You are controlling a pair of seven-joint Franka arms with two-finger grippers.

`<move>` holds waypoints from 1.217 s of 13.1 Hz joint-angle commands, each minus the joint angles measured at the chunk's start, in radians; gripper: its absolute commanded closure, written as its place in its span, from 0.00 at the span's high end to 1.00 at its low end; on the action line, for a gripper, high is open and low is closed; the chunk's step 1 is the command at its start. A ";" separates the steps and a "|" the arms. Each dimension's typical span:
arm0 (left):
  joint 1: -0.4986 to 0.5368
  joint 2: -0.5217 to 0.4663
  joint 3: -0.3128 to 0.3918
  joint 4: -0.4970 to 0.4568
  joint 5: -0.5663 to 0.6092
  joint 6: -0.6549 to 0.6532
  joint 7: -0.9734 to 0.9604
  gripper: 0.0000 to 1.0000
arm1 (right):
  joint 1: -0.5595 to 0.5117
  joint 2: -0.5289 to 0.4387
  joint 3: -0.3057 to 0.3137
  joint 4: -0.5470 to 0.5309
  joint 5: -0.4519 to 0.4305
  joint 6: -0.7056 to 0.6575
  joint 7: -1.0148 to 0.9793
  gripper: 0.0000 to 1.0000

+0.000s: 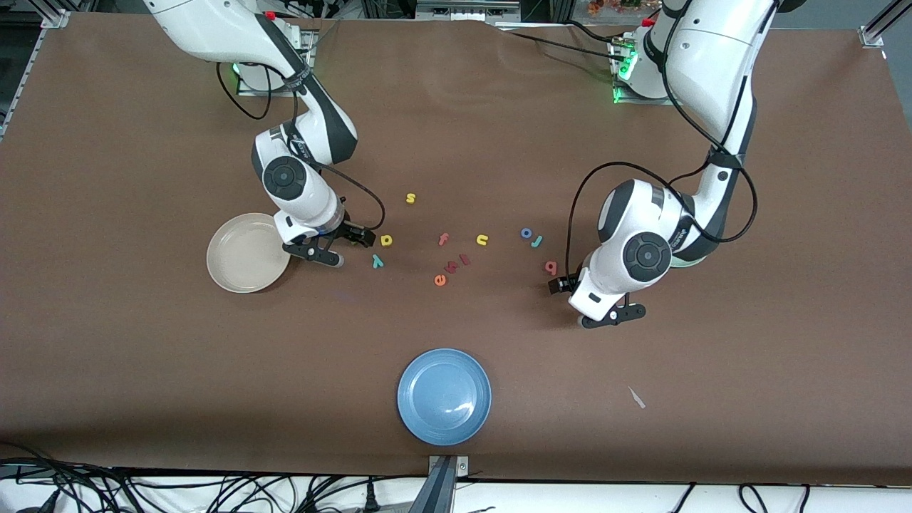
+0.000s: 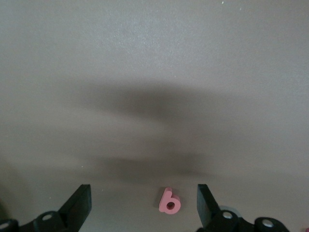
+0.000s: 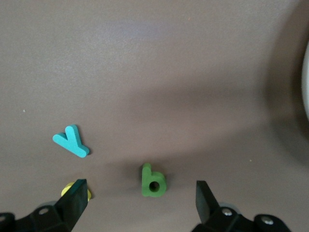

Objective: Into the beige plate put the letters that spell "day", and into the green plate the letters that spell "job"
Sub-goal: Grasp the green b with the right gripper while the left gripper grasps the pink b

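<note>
My right gripper (image 1: 313, 254) (image 3: 141, 203) hangs open beside the beige plate (image 1: 248, 253) (image 3: 307, 82). In the right wrist view the green b (image 3: 153, 181) lies on the table between its fingers; the front view hides it. The teal y (image 1: 377, 261) (image 3: 71, 141) and yellow a (image 1: 386, 240) (image 3: 67, 189) lie close by. My left gripper (image 1: 613, 316) (image 2: 144, 205) is open, and the pink b (image 1: 551, 267) (image 2: 170, 201) shows between its fingers on the table. The blue o (image 1: 526, 232) and teal j (image 1: 537, 241) lie a little farther from the front camera. The green plate (image 1: 690, 263) is mostly hidden under the left arm.
A yellow s (image 1: 410, 198), pink f (image 1: 443, 239), yellow u (image 1: 482, 239), orange e (image 1: 440, 280) and other small letters lie mid-table. A blue plate (image 1: 444, 396) sits near the front edge. A scrap of tape (image 1: 636, 397) lies toward the left arm's end.
</note>
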 commanded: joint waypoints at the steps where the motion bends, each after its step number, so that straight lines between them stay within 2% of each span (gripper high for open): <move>1: -0.015 0.007 0.007 -0.003 -0.027 0.006 -0.008 0.96 | 0.003 0.000 0.005 -0.057 0.010 0.092 0.008 0.98; 4: -0.013 0.013 -0.005 -0.036 -0.028 0.014 0.000 0.91 | 0.003 0.005 0.003 -0.085 0.001 0.129 0.005 0.92; 6: -0.018 0.025 -0.007 -0.044 -0.028 0.014 -0.004 0.88 | 0.003 0.005 0.003 -0.086 0.001 0.129 0.005 0.83; 9: -0.016 0.022 -0.013 -0.069 -0.028 0.017 0.000 0.88 | 0.003 0.005 0.003 -0.088 0.001 0.129 0.005 0.57; 13: -0.028 0.019 -0.025 -0.081 -0.028 0.016 -0.009 0.88 | 0.004 0.006 0.003 -0.092 0.001 0.132 0.004 0.39; 16: -0.030 0.013 -0.036 -0.083 -0.028 0.014 -0.026 0.88 | 0.004 0.005 0.003 -0.095 -0.001 0.129 -0.010 0.09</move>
